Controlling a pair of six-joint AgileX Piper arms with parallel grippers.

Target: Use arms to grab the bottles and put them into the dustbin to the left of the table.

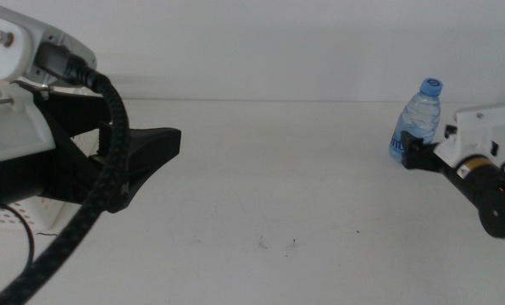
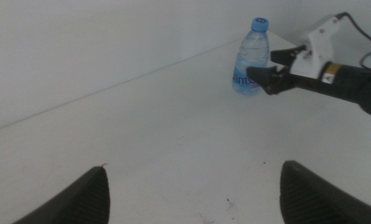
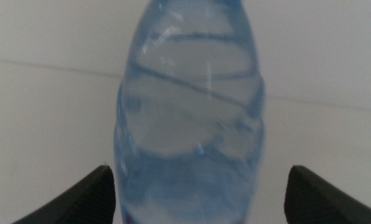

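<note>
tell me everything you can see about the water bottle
The water bottle is small, clear, bluish plastic with a blue cap and a blue label band near its base. It stands upright on the white table at the far right, close to the back edge. The right gripper is at its lower body, open jaws either side; the wrist view shows gaps between jaws and bottle, so it does not look clamped. The liquid level is unclear.

We see the table (image 1: 269,169) bare and wide between the 2 arms, so a gripper could cross it freely. Only the water bottle (image 1: 418,119) stands at the far right, upright between the right gripper's (image 1: 413,154) spread jaws.
</note>
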